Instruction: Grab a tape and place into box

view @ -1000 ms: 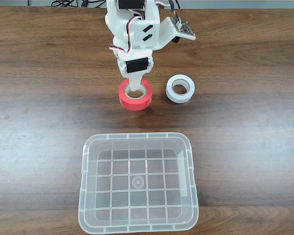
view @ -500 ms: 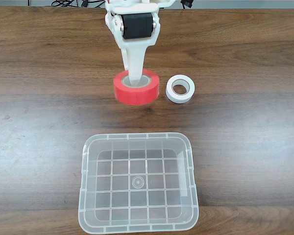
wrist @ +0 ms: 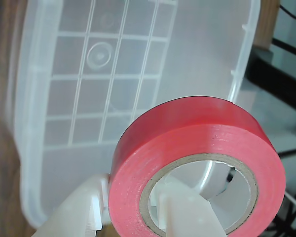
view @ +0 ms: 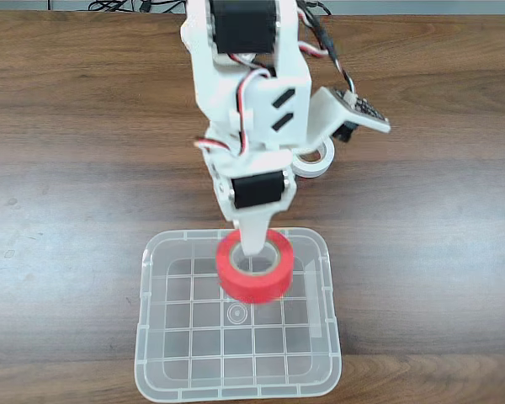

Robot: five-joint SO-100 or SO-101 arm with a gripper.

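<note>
The tool (view: 254,252) grips the glossy red-orange tape (view: 254,268), cardboard-cored, one finger through its hole, above the clear gridded box (view: 320,337).

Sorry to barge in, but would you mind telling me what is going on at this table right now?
A white robot arm is carrying the red tape to the clear plastic box. Its hand is shut on the roll, one finger through the core and the other outside the wall, as the wrist view shows. In the fixed view the roll hangs over the far part of the open box, not yet released. A white tape roll sits on the wooden table behind, partly hidden by the arm.
</note>
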